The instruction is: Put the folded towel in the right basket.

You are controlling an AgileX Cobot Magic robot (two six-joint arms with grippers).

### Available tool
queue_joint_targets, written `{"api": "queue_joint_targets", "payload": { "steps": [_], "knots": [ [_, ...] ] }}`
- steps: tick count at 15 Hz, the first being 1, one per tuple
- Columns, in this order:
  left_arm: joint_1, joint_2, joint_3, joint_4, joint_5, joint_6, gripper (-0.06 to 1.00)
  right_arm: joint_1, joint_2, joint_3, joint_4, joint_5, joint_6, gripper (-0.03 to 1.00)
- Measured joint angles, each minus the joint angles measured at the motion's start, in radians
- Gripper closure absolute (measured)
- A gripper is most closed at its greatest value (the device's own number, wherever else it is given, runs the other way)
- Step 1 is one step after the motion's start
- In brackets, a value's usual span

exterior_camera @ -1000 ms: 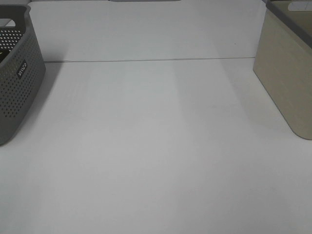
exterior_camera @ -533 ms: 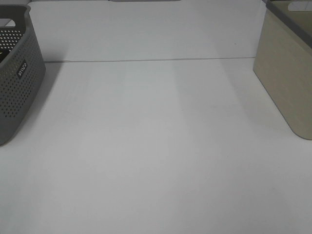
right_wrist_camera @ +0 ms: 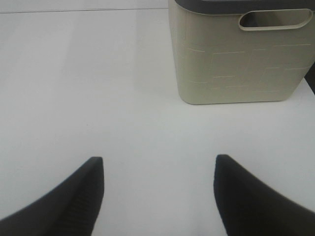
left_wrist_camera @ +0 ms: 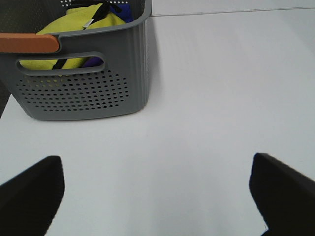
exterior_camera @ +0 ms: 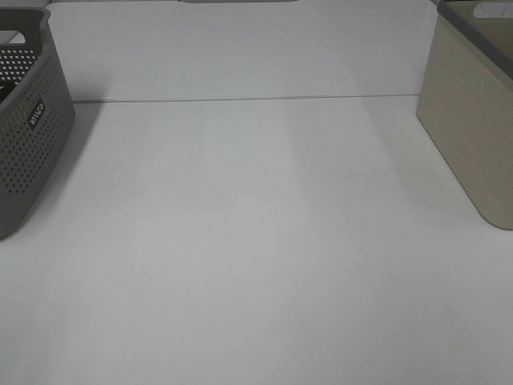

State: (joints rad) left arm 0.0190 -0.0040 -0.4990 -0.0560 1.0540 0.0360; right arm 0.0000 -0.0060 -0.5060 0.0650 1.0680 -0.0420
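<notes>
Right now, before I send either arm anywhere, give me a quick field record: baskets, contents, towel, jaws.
left basket: grey basket, perforated, at the table's left edge
left basket contents: yellow cloth with dark and blue items beside it
right basket: beige basket, solid walls, dark rim, at the right edge
right basket contents: hidden in all views
folded towel: not identifiable; none on the table
left gripper: jaws wide apart, holding nothing, facing the grey basket
right gripper: jaws apart, holding nothing, facing the beige basket

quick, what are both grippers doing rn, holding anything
Left gripper: open, holding nothing, above the bare table near the grey basket.
Right gripper: open, holding nothing, facing the beige basket.
</notes>
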Motion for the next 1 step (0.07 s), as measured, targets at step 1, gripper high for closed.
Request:
{"api": "queue_joint_targets", "payload": {
  "steps": [1],
  "knots": [
    [0.0,0.0,0.0,0.0,0.0,0.0,-0.03,0.0,0.0,0.0,0.0,0.0,0.0,0.35]
  ]
}}
